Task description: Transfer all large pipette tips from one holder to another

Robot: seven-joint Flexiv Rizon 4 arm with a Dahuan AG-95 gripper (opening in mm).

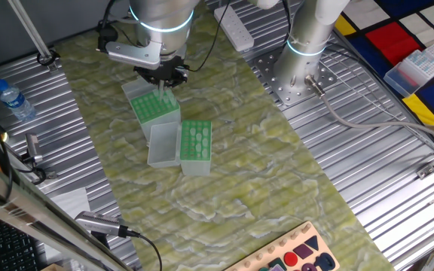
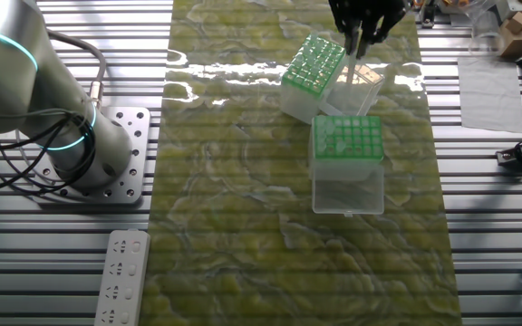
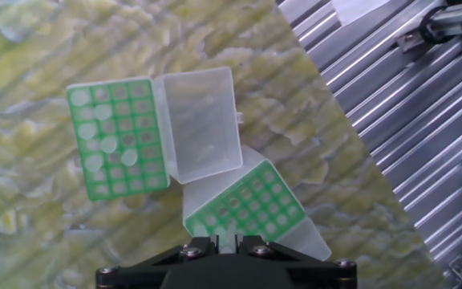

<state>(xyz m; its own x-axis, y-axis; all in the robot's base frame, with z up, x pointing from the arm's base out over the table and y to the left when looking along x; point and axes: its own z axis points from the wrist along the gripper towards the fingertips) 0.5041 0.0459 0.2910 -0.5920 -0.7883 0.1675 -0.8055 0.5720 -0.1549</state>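
Two green tip holders stand on the mat with their clear lids open. The near holder [image 3: 251, 205] lies right under my gripper [image 3: 223, 238]; its grid looks mostly empty. It also shows in one fixed view [image 1: 155, 108] and the other fixed view [image 2: 314, 63]. The second holder [image 3: 119, 138] holds several pale tips [image 3: 95, 160] among empty holes. My gripper [image 1: 161, 81] is shut on a single pale tip [image 1: 162, 96] and holds it just above the near holder.
The second holder's open lid [image 3: 203, 124] lies between the two racks. A water bottle [image 1: 13, 99] stands on the ribbed metal table at the left. A second arm's base [image 1: 307, 53] is at the back. A power strip [image 2: 120, 276] lies near the other base.
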